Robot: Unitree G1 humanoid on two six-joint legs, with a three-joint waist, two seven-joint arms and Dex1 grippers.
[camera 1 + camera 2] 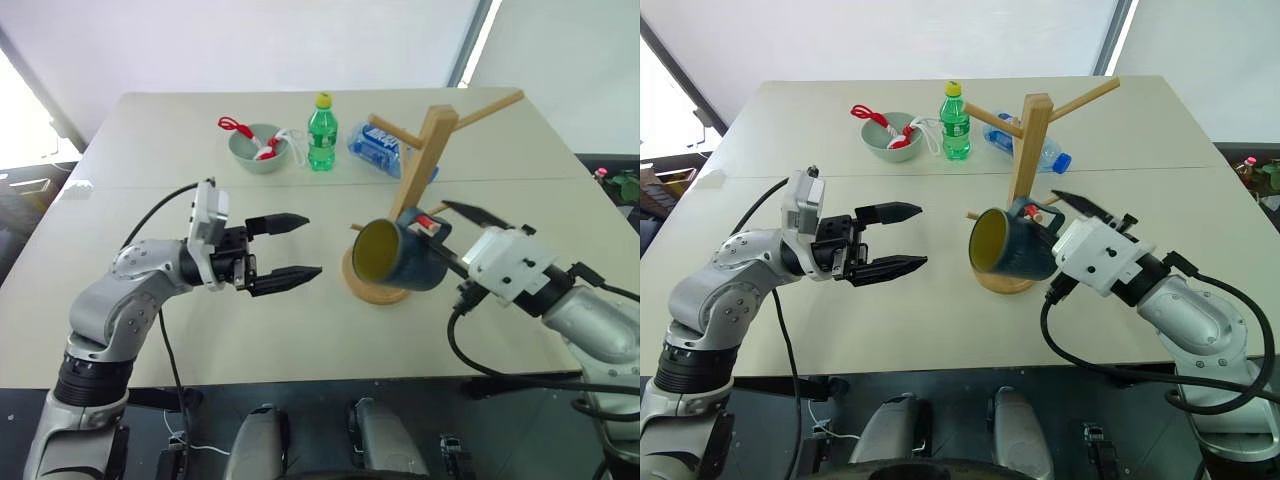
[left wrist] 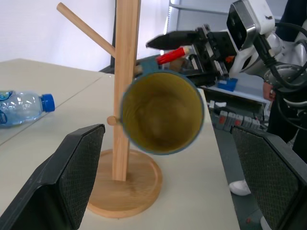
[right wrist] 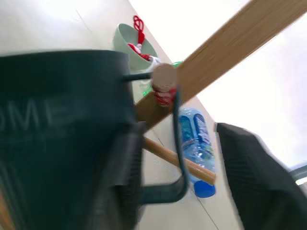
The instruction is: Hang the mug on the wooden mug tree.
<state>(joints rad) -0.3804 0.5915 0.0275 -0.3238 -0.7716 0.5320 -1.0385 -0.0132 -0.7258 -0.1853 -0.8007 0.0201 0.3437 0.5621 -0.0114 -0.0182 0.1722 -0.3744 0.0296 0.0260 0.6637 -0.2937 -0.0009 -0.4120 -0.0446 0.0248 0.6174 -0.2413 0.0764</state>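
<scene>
Left pincer (image 1: 296,245): at about 9 o'clock of the mug tree, level above the surface, fingers spread apart with nothing between them, pointed toward the mug.
Bowl (image 1: 256,149): pale green, at 11 o'clock on the surface (image 1: 150,130), holding a red-and-white item with a red loop over its rim.
Green bottle (image 1: 322,133): upright with a yellow cap, just beside the bowl at its 3 o'clock; label writing too small to read.
Water bottle (image 1: 378,148): clear with a blue label and blue cap, lying on its side at 3 o'clock of the green bottle, behind the mug tree; its print cannot be read.
Wooden mug tree (image 1: 428,150): round disc base on the surface near centre, slanted square post, pegs angling up toward 2 o'clock and 10 o'clock, one lower peg red-tipped.
Mug (image 1: 395,256): dusty teal-blue with yellow inside, tipped on its side, mouth facing 9 o'clock; its loop handle sits around the red-tipped peg, as the right wrist view shows. Pale raised letters on its wall read partly "OME"; the rest is cut off.
Right pincer (image 1: 445,238): at 3 o'clock of the mug, fingers apart, one above and one along the mug's side; whether they touch it I cannot tell.
</scene>
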